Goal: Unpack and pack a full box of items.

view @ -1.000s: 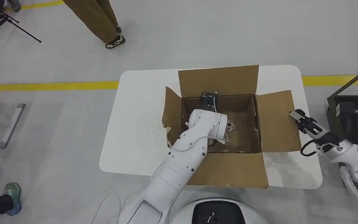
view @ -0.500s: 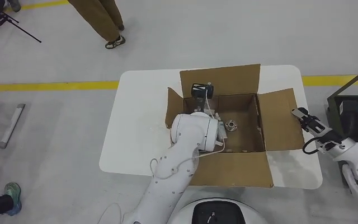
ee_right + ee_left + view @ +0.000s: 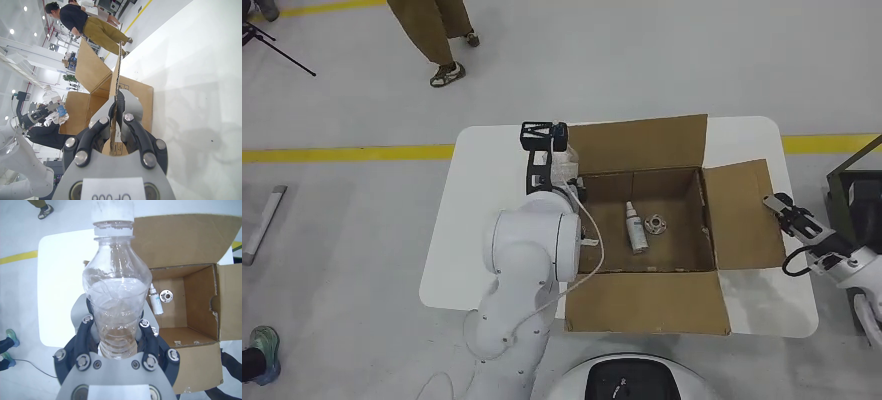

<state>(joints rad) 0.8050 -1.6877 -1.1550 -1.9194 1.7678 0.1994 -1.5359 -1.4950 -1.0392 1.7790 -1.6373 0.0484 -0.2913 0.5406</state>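
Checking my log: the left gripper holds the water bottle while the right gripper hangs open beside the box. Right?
No: the right gripper is shut on the box flap, as the right wrist view shows. The left gripper does hold the water bottle.

The table (image 3: 474, 225) carries 1 cardboard box (image 3: 637, 146), 1 water bottle (image 3: 116, 285), 1 spray bottle (image 3: 637, 229) and 1 metal flange (image 3: 657, 222).

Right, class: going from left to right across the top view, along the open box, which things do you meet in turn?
Water bottle held in the left gripper → small spray bottle → round metal fitting → side flap of the box → right gripper pinching that flap.
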